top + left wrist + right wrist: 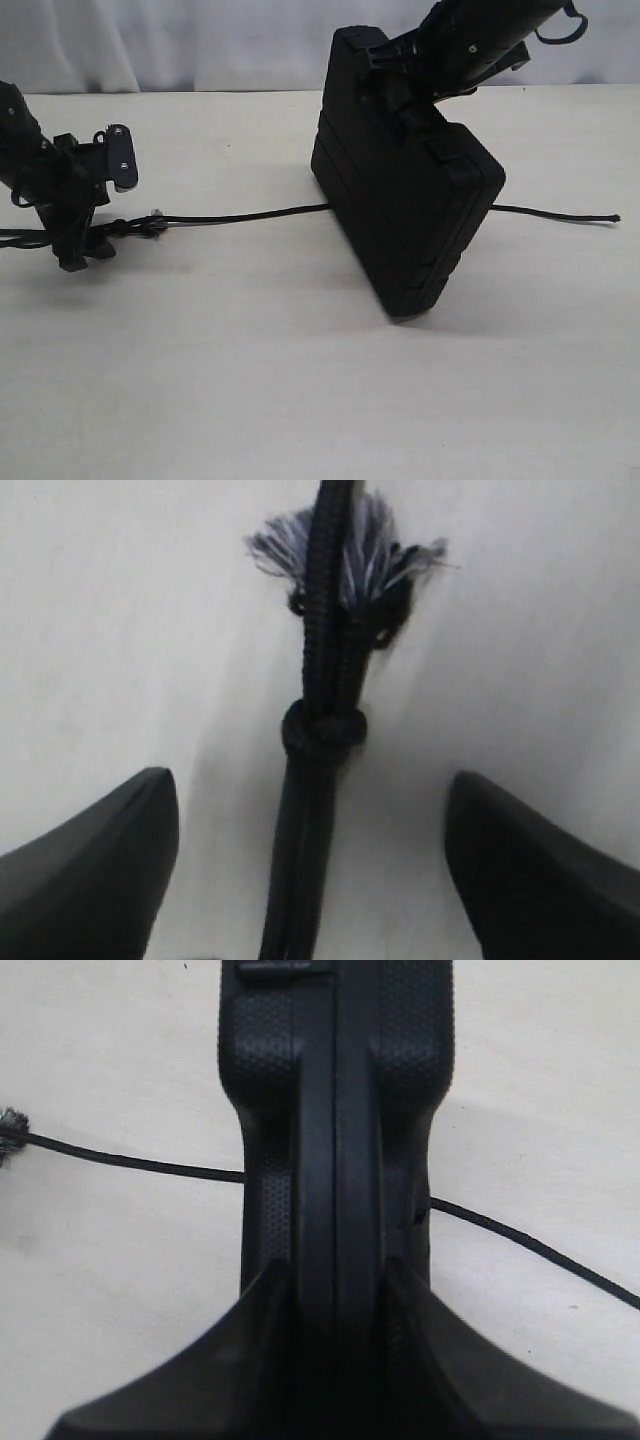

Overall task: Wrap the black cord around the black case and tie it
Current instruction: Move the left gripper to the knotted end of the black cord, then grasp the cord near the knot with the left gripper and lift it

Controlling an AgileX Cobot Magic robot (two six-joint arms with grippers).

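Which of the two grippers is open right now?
The left gripper: its fingers stand wide apart on either side of the cord at its knot, not closed on it. The right gripper is clamped across the case.

- We lose the black cord [240,216] where it meets the black case [400,210]: under or behind, can't tell.
- Past the left pincer [98,212] we can't make out where the cord ends.
- Knot [322,730] close-up is pretty soft.
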